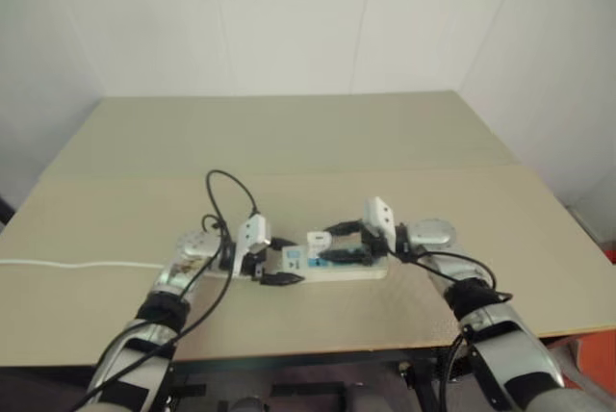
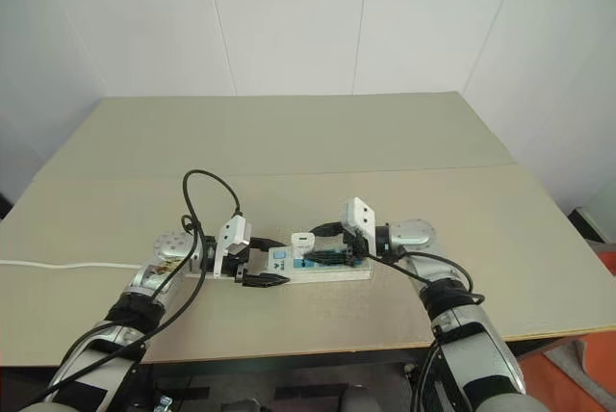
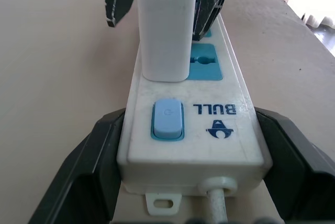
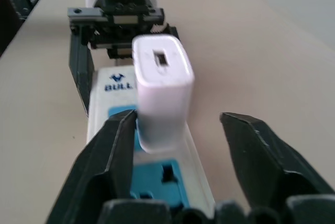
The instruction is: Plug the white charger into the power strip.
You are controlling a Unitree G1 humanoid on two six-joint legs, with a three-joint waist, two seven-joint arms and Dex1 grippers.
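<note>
The power strip [image 3: 188,124] lies flat on the tan surface [image 1: 318,142], lengthwise between the two grippers. The left gripper [image 3: 188,182] has its black fingers [image 3: 89,166] pressed against both long sides of the strip at the switch end, one on each side, pinching it; the blue switch [image 3: 167,120] and the thin white cord [image 1: 77,264] sit at that end, between and just beyond those fingers.

The white charger [image 4: 161,90] stands upright on the strip, seated at the first blue socket panel next to the switch. The right gripper [image 4: 178,145] faces it from the opposite end with fingers spread: one finger [image 4: 112,156] sits right against the charger's side (contact cannot be confirmed), and the other stands clear of it with surface visible in the gap. A second blue socket panel [image 4: 157,174] lies open between the right fingers, nearer the wrist than the charger.
</note>
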